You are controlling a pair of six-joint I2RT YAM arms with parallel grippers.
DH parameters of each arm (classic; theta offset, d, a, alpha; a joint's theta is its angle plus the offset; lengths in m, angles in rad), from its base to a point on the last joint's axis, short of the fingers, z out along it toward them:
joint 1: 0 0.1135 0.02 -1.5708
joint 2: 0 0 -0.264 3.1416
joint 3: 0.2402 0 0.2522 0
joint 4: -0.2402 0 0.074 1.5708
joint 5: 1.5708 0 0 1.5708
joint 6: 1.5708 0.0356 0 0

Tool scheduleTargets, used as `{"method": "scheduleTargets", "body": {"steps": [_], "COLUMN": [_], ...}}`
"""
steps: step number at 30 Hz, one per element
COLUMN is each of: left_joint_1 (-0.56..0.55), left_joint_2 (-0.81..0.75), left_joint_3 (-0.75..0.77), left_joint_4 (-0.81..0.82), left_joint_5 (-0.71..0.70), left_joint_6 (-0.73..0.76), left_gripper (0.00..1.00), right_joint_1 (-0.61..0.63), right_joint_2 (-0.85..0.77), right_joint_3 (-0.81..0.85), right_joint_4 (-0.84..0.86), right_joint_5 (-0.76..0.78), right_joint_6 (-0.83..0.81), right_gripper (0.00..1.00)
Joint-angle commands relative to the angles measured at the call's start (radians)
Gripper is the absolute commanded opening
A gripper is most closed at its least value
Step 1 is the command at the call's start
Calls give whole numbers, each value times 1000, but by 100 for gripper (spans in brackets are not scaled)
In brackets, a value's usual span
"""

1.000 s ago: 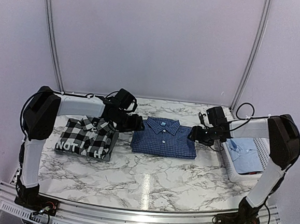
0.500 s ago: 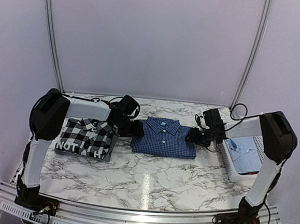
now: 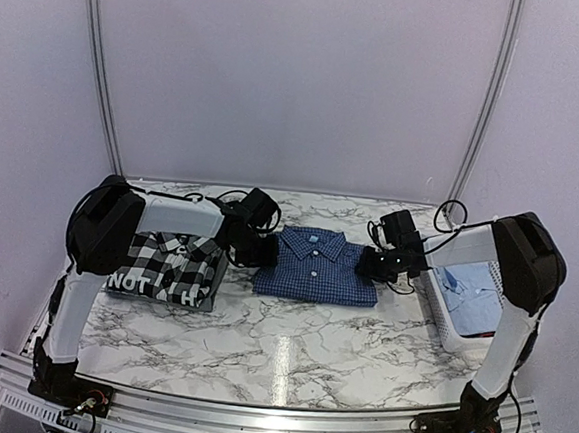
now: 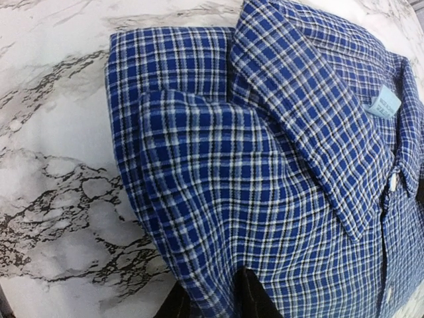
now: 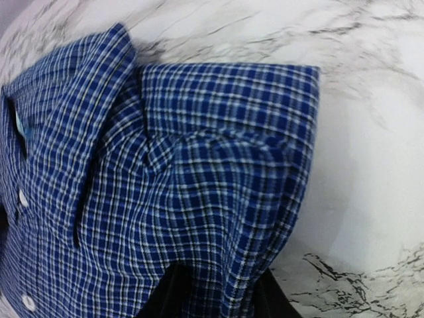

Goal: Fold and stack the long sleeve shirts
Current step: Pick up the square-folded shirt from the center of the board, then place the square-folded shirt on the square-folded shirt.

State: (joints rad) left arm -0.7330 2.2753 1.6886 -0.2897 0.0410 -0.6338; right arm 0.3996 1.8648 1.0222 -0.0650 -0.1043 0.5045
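Note:
The dark blue checked shirt (image 3: 317,269) lies folded, collar to the back, in the middle of the marble table. My left gripper (image 3: 261,252) is at its left edge; in the left wrist view a ridge of blue cloth (image 4: 218,199) is pinched in the left gripper (image 4: 213,303), between its black fingers (image 4: 254,298). My right gripper (image 3: 372,263) grips the right edge the same way: bunched cloth (image 5: 212,192) sits in the right gripper (image 5: 218,299). The black-and-white plaid shirt (image 3: 165,265) lies folded to the left. The pale blue shirt (image 3: 469,294) rests in the basket.
A white slatted basket (image 3: 441,327) stands at the table's right side, close to my right arm. The plaid shirt lies partly beneath my left forearm. Marble tabletop (image 3: 288,357) stretches in front of the shirts to the near rail.
Both grippers have moved inward onto the blue shirt's side edges and closed on the cloth. Both arms have lowered toward the table.

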Motion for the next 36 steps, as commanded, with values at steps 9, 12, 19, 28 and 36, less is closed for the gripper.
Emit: {"method": "scheduleTargets", "body": {"steps": [9, 12, 19, 28, 36], "left_joint_1": [-21, -20, -19, 1, 89], "left_joint_2": [-59, -113, -222, -391, -658], "left_joint_3": [28, 28, 18, -86, -344], "left_joint_4": [-51, -53, -71, -106, -136], "left_joint_5": [-35, -61, -69, -103, -140], "left_joint_6": [-7, 10, 27, 38, 35], "left_gripper": [0, 0, 0, 0, 0], "right_joint_1": [66, 74, 91, 195, 355], "right_joint_2": [-33, -74, -171, -216, -147], "right_joint_3": [81, 89, 113, 183, 317], "right_joint_4": [-86, -97, -116, -134, -97], "right_joint_5": [-18, -27, -46, -35, -9], "right_joint_6": [46, 54, 79, 130, 203], "right_gripper": [0, 0, 0, 0, 0]}}
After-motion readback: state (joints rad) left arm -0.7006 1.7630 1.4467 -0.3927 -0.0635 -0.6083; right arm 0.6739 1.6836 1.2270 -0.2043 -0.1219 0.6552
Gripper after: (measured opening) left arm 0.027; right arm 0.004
